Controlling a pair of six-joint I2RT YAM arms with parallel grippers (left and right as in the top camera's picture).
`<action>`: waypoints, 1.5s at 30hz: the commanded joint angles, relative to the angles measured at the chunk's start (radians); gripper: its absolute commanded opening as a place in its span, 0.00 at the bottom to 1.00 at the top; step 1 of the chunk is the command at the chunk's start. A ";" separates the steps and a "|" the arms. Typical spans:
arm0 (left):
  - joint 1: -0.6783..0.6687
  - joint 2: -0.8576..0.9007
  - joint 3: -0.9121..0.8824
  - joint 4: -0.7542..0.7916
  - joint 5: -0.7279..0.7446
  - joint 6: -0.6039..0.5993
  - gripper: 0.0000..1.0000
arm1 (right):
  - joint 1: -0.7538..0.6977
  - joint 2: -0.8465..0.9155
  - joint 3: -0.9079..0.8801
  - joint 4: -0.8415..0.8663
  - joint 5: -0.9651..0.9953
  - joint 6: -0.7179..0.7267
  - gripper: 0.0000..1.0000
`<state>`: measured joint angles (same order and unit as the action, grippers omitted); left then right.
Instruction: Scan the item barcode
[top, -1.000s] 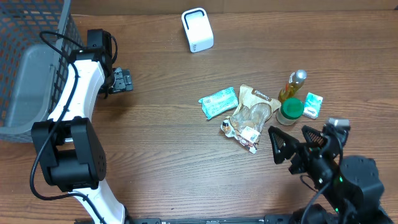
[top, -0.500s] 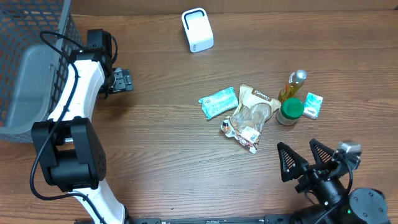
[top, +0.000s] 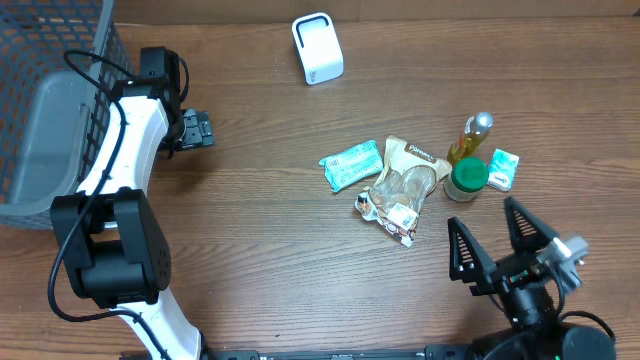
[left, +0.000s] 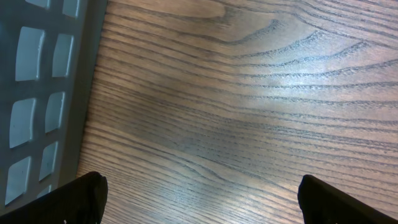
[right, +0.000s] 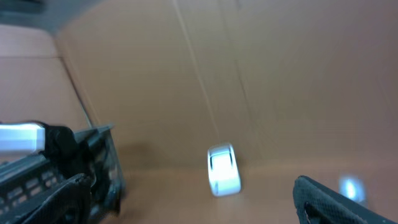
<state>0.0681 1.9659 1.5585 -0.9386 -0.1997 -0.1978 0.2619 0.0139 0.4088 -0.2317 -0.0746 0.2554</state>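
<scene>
Grained wood table (top: 260, 230); glossy plastic snack bag (top: 400, 185).

The worktop (top: 250, 230) is brown with wavy grain, the basket (top: 50, 40) grey mesh, the scanner (top: 318, 48) white. The packet (top: 352, 164) is teal and white, the box (top: 503, 168) teal too — the bag (top: 405, 180) tan with a clear window, the bottle (top: 470, 137) yellow with a silver cap, the jar (top: 466, 177) green-lidded. The left arm (top: 130, 130) is white, black at the joints.

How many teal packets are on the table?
2. The larger teal packet lies left of the brown snack bag; the smaller teal packet sits right of the green-lidded jar. None seems hidden.
</scene>
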 joint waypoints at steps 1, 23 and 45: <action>0.010 0.003 0.015 0.002 -0.013 0.018 1.00 | -0.006 -0.010 -0.045 0.121 -0.010 -0.159 1.00; 0.010 0.003 0.015 0.002 -0.013 0.018 1.00 | -0.107 -0.011 -0.384 0.514 -0.003 -0.174 1.00; 0.010 0.003 0.015 0.002 -0.013 0.018 1.00 | -0.152 -0.011 -0.401 0.153 0.005 -0.175 1.00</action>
<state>0.0681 1.9659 1.5585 -0.9386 -0.1997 -0.1978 0.1165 0.0109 0.0185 -0.0807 -0.0772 0.0849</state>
